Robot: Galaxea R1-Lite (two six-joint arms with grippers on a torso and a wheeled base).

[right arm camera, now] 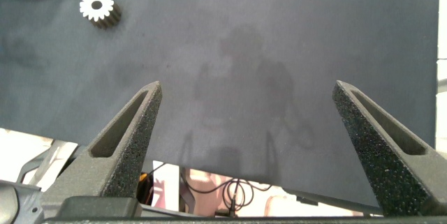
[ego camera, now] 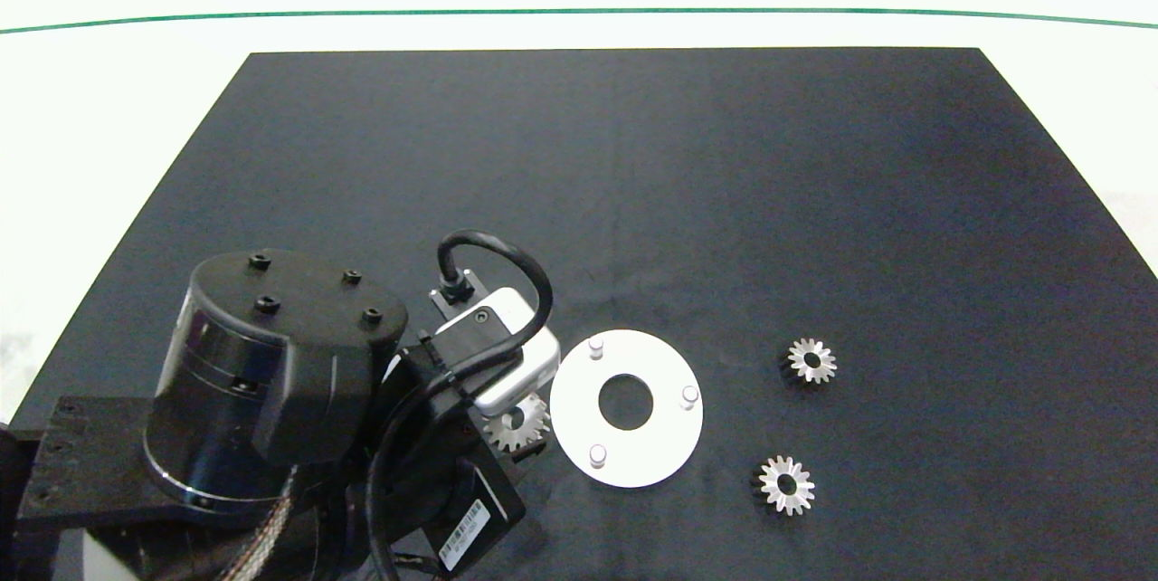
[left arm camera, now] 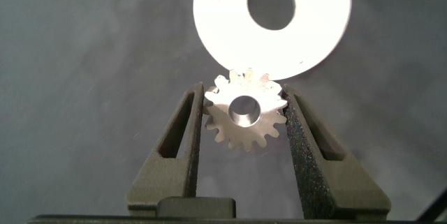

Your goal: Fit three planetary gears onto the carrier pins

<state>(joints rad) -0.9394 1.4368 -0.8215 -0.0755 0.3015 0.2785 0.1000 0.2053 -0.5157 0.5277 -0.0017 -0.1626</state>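
Head view shows the dark surface [ego camera: 633,183] filling most of the frame, with my left arm entering from the lower left; next in size is the white disc [ego camera: 651,450] at lower centre, its three carrier pins [ego camera: 596,347] standing in a triangle around the big centre hole, all of them bare; smallest are the planetary gears, two lying loose to the right of the disc, one at [ego camera: 811,360] and the other [ego camera: 786,484] below it, well apart from the pins; the third gear [ego camera: 517,423] sits just left of the disc's rim, under my wrist camera.

My left gripper [left arm camera: 244,116] is closed on that third gear [left arm camera: 246,116], a finger pressing each flank, the gear's bore facing the camera; the disc [left arm camera: 321,35] lies straight ahead of the fingertips in the wrist frame, its edge just beyond the gear's teeth. That is the relation I judge the next move to turn on: the nearest pin lies to the right of the gear in the head view, so bore and pin must line up before lowering.

My right gripper [right arm camera: 248,133] hangs with its fingers spread wide and empty near the surface's edge; one loose gear [right arm camera: 96,5] shows at the upper left of its frame.
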